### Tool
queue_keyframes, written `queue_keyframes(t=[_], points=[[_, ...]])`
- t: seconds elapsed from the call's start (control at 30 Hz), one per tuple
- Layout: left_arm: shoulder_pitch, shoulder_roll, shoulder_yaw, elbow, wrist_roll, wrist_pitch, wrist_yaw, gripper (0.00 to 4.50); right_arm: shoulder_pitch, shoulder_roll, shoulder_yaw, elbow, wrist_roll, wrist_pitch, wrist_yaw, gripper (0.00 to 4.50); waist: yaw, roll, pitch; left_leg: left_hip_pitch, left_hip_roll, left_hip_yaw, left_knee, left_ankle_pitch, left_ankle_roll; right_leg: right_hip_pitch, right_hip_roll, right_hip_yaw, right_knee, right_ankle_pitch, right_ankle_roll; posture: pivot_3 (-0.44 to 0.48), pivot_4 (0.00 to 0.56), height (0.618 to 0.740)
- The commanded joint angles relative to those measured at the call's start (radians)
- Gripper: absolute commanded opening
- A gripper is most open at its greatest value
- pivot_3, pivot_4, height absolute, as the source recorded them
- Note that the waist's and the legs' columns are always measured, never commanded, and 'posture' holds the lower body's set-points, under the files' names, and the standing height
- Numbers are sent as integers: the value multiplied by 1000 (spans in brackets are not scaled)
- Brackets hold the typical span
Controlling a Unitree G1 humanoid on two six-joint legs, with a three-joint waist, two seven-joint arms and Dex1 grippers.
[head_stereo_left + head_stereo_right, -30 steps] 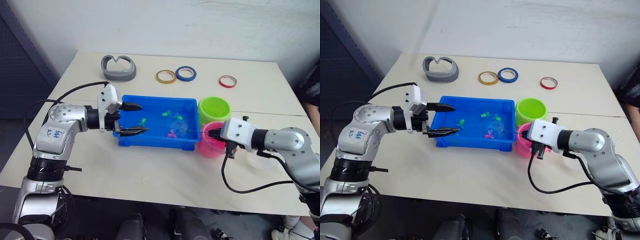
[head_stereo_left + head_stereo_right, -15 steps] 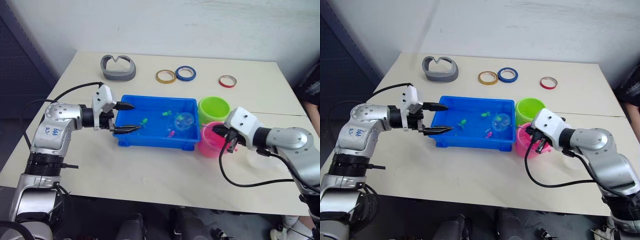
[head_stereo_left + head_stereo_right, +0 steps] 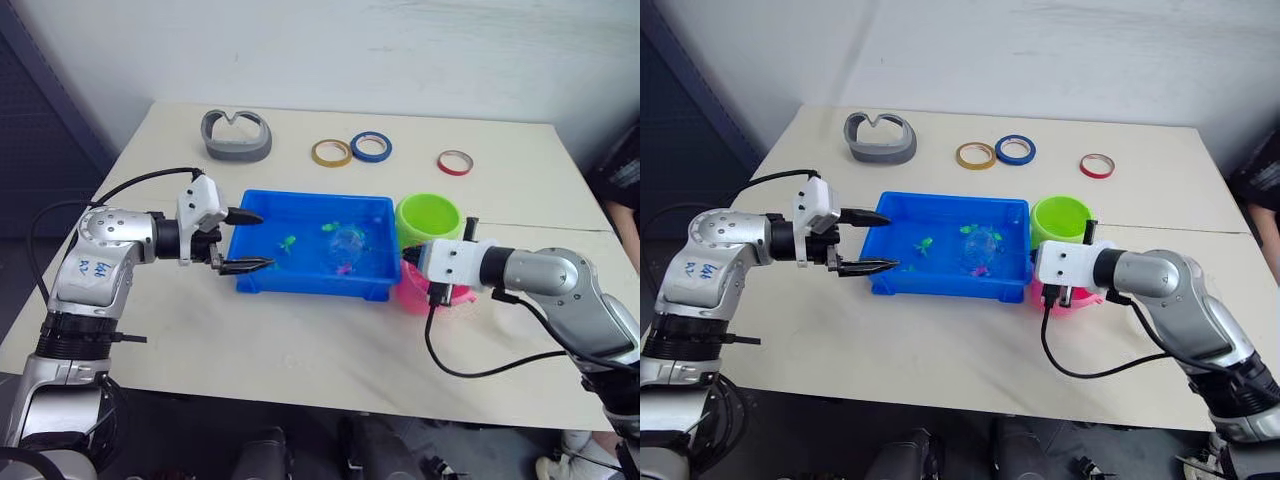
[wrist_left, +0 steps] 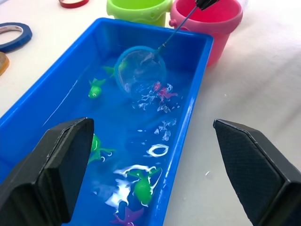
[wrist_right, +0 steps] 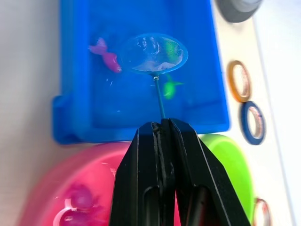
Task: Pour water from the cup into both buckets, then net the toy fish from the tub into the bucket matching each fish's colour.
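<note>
Two sets of fingers are at work, and the risks differ by side. On the left, my left fingers [image 3: 243, 241] are spread wide and hold nothing, one tip over the near-left corner of the tub [image 3: 262, 278] and the other just outside its near wall. If that arm drifts right or drops, I judge it could knock the tub, slop the water and scatter the fish I am lining up on.

Further right, in the tub, green fish [image 4: 95, 87] lie toward the left and middle, and a pink fish [image 5: 107, 54] sits just beside the net [image 4: 140, 70], whose hoop is low over the water in the right half. The pink fish is outside the ring, so a careless sweep could push it away on the ripple instead of scooping it, or catch the green fish near the hoop's far side, and that would end up in the wrong bucket.

On the right, my right fingers [image 5: 162, 129] are pinched tight on the thin stick, above the pink bucket [image 3: 412, 293], with the green bucket [image 3: 428, 218] just beyond it. The stick is slim, so it may twist in my pinch and tip the hoop. The pink bucket already holds something pink, and a low swing of my wrist could tip it over.
</note>
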Motion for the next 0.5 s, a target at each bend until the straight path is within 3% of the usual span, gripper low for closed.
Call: queue_keyframes(t=[0.03,0.27,0.5], points=[[5,10,28,-39,-20,3,10,4443,-41,-23,-20,34,-50,-66,-8,0,4,0,0,0,0,0,0,0,0,0,0,0,0,0,0,0,150,740],[-6,-3,26,-34,-23,6,17,4443,6,-88,6,82,-123,-233,40,0,7,0,0,-2,0,0,0,-1,1,0,0,-1,-1,0,0,0,150,740],[-17,-9,22,-17,-23,-2,13,4443,87,-65,-46,-28,7,-84,119,0,2,0,0,-1,0,0,0,0,1,0,0,0,-1,0,0,0,150,740]])
